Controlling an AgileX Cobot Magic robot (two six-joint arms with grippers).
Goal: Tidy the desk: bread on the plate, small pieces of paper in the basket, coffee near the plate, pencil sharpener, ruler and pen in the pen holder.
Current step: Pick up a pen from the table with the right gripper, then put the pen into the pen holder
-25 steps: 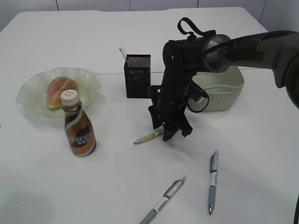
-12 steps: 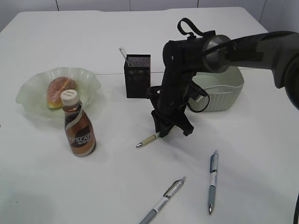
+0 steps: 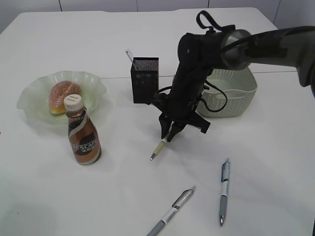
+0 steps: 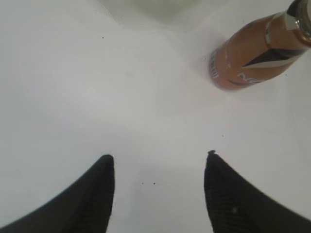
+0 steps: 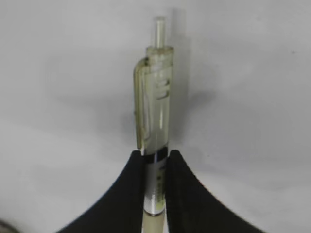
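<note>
Right wrist view: my right end effector (image 5: 155, 167) is clamped on the pen (image 5: 156, 116), which is held nearly level just off the surface (image 3: 123, 196) — a narrow, off-centre grip; I judge it could swivel or slip before reaching the pen holder (image 3: 144, 79).

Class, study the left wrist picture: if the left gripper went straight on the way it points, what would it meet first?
Probably the bare desk. The open left gripper points down at it; the coffee stands off to one side.

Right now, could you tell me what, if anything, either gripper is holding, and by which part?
The right gripper pinches a pale pen mid-barrel, below its clip. The left gripper holds nothing.
</note>
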